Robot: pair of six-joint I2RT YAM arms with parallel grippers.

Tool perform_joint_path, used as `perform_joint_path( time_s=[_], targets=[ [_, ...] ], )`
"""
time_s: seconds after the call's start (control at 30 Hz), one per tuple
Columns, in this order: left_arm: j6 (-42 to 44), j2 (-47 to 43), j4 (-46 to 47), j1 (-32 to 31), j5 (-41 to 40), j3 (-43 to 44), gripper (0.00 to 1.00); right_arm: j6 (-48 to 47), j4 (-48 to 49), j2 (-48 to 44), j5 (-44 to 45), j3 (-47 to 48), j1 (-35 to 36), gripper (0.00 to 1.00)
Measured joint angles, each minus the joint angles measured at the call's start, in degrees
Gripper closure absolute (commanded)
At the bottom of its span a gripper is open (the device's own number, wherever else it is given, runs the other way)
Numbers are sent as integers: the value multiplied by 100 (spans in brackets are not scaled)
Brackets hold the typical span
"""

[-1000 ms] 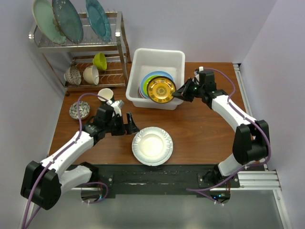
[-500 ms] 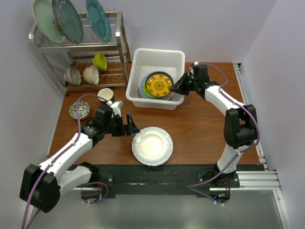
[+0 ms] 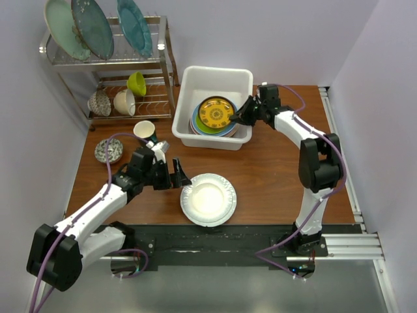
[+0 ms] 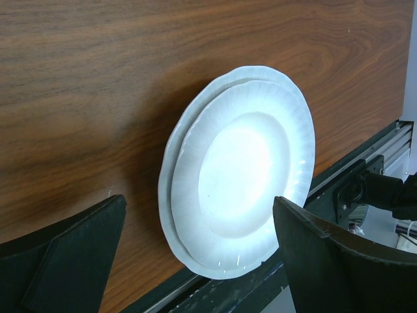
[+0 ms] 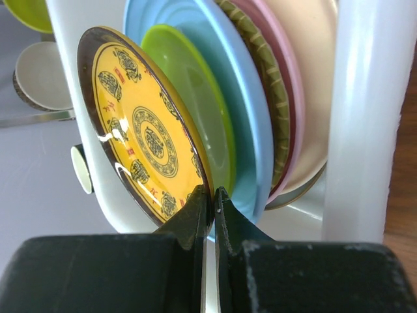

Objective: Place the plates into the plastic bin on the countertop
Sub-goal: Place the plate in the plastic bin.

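Observation:
The white plastic bin [image 3: 215, 70] stands at the back of the countertop [image 3: 273, 169]. It holds a stack of plates [image 3: 201, 128]. My right gripper [image 3: 240, 117] reaches over the bin's right wall, shut on the rim of the gold plate [image 3: 215, 112], which tilts above that stack. In the right wrist view the gripper [image 5: 212, 195] pinches the gold plate [image 5: 140, 137] in front of lime green [image 5: 195, 117], blue [image 5: 241, 98] and pink plates. My left gripper [image 3: 179, 176] stands open just left of the white fluted plate [image 3: 208, 199]. Its fingers [image 4: 71, 254] frame the white plate [image 4: 241, 169], apart from it.
A wire dish rack [image 3: 107, 65] at the back left carries three large teal plates and several bowls. A cream cup [image 3: 144, 129] and a patterned bowl [image 3: 108, 150] sit on the counter near my left arm. The black rail [image 3: 208, 244] runs along the near edge.
My right gripper has carried the gold plate from over the bin's front corner further into the bin, above the stack. The left gripper has crept slightly toward the white plate.

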Motion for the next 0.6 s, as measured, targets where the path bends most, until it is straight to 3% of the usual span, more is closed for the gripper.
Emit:
perform_joint_path(
  time_s=[0.43, 0.53, 0.6],
  targets=[
    [-57, -103, 37, 0, 17, -179, 0, -39, -136, 238, 101, 188, 0, 90],
    [-57, -103, 46, 0, 37, -179, 0, -63, -149, 238, 94, 188, 0, 56],
    [-57, -103, 46, 0, 46, -179, 0, -42, -131, 238, 66, 190, 0, 45]
  ],
)
